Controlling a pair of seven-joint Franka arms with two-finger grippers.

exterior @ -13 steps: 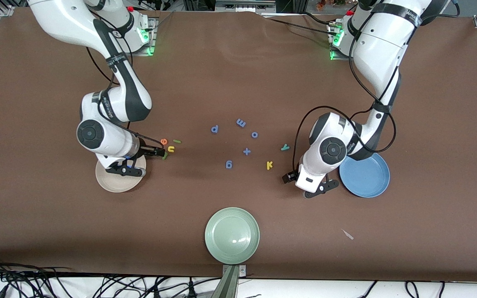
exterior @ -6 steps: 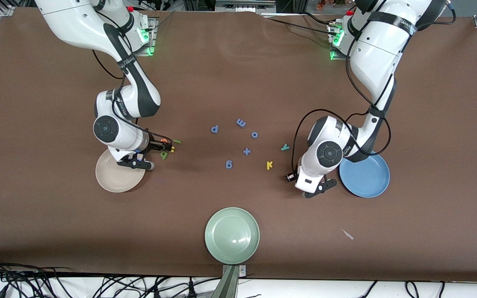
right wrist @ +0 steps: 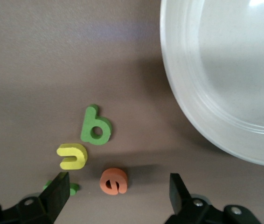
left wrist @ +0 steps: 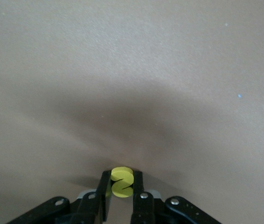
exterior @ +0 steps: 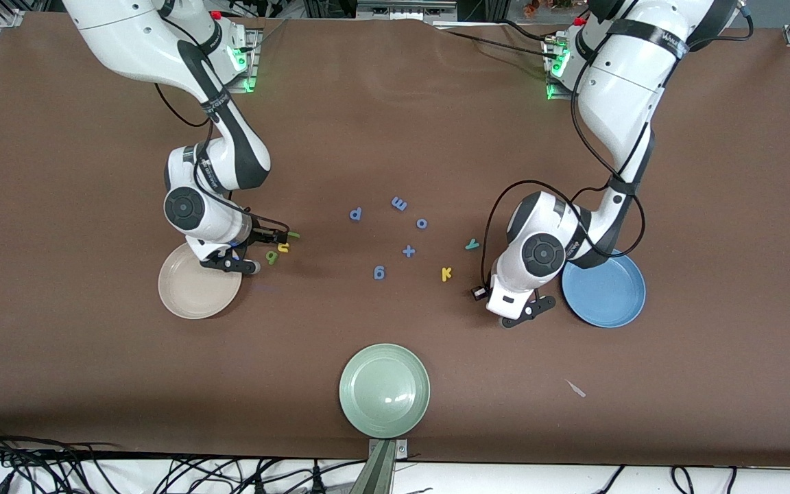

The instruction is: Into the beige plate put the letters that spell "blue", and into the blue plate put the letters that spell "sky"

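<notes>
Your left gripper (left wrist: 121, 198) pinches the yellow s (left wrist: 121, 182) edgewise, fingers closed; right gripper (right wrist: 118, 196) hovers open over orange e (right wrist: 114, 181). Light, squashy foam, so grip gently.

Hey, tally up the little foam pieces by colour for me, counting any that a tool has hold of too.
Blue: 5 – p, m, o, g, plus sign
Yellow: 3 – u, k, s in the left tool
Green: 3 – b, l, y
Orange: 1 – e
Total: 12
</notes>
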